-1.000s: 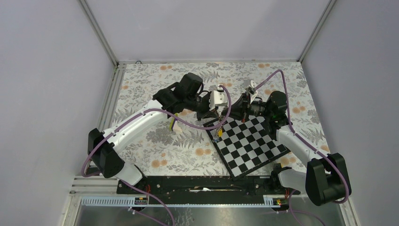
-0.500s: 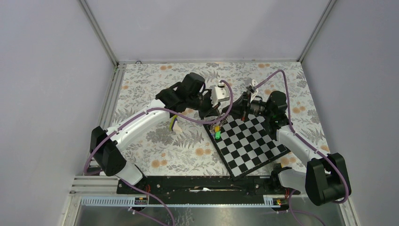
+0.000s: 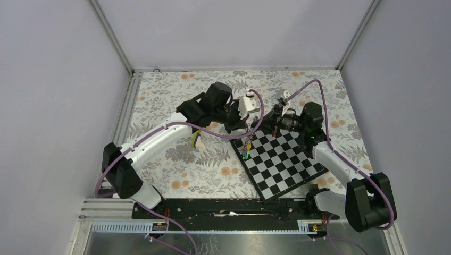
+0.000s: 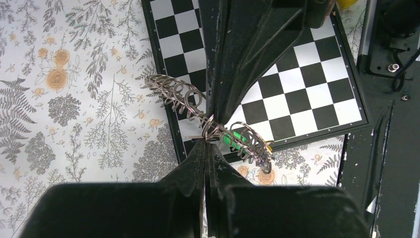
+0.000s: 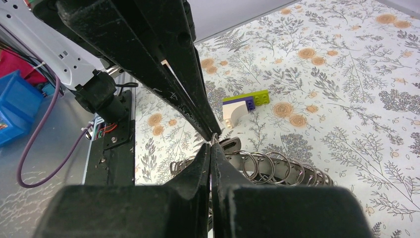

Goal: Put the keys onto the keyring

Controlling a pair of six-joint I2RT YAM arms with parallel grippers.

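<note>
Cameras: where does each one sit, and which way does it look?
Top external: high behind the robot, looking down on the floral table and chessboard; left arm and right arm show whole.
Left wrist: on the left arm, looking down onto the chessboard; its shut jaws fill the bottom.
Right wrist: on the right arm, looking low across the table at the lime-and-white wedge; its shut jaws fill the bottom.
Shared: both wrist views show the keyring and the other arm's jaws.
</note>
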